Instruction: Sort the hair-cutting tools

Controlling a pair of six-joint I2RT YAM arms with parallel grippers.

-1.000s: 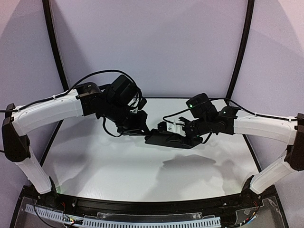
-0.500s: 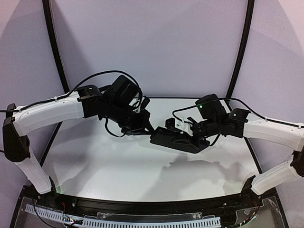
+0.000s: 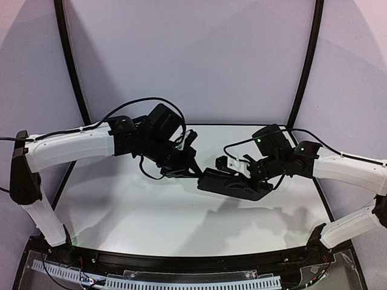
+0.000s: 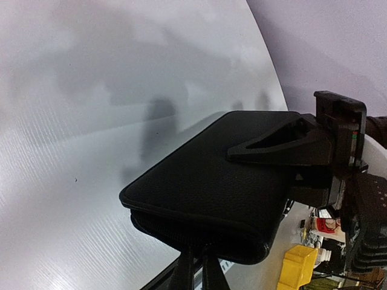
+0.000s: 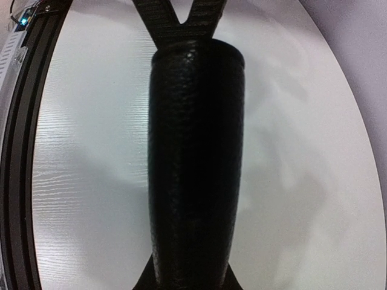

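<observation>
A flat black zip case (image 3: 233,184) hangs above the white table (image 3: 139,211), held between both arms. My left gripper (image 3: 196,171) is shut on the zip edge at the case's left end. In the left wrist view its fingers (image 4: 195,275) pinch the edge of the case (image 4: 224,181) from below. My right gripper (image 3: 245,174) is shut across the case's right part. The right wrist view shows the case (image 5: 196,169) edge-on between my right gripper's (image 5: 187,281) fingers. The scissors and combs are hidden or out of view.
A black rail (image 3: 181,260) runs along the table's near edge. Two curved black poles (image 3: 305,66) rise at the back. A yellow object (image 4: 302,266) lies beyond the table's edge in the left wrist view.
Both arms have moved right and a little toward the near edge, carrying the case with them. Both grips stay the same.
</observation>
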